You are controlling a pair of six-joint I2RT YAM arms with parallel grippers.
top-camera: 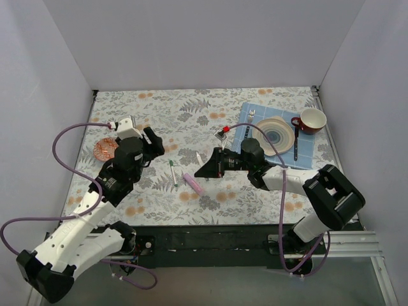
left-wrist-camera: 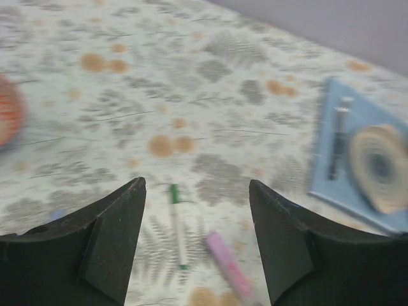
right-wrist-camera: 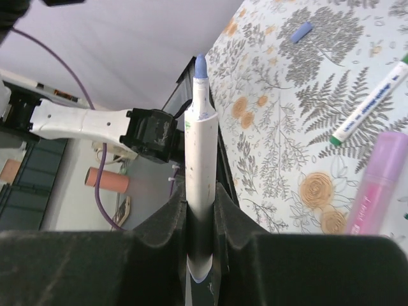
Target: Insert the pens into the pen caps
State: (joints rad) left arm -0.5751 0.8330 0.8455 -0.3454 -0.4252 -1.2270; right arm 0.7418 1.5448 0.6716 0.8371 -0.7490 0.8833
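My right gripper [right-wrist-camera: 201,197] is shut on a white pen [right-wrist-camera: 201,146], whose lilac-blue tip [right-wrist-camera: 201,65] sticks out past the fingers, above the table. From above, this gripper [top-camera: 205,167] is at mid-table. On the cloth to its left lie a thin white pen with green ends [top-camera: 173,172] [right-wrist-camera: 370,102] and a pink pen [top-camera: 194,183] [right-wrist-camera: 377,183]. A small lilac-blue pen cap [right-wrist-camera: 301,31] lies further off. My left gripper [left-wrist-camera: 197,185] hovers open and empty above the green-ended pen [left-wrist-camera: 178,224] and the pink pen [left-wrist-camera: 227,265]. In the top view, the left gripper [top-camera: 158,146] is left of both.
A blue mat [top-camera: 252,113] at the back right carries a plate [top-camera: 275,135], a fork [top-camera: 250,116], a dark spoon [top-camera: 296,143] and a red cup [top-camera: 312,120]. An orange dish [top-camera: 105,150] sits by the left arm. Grey walls enclose three sides.
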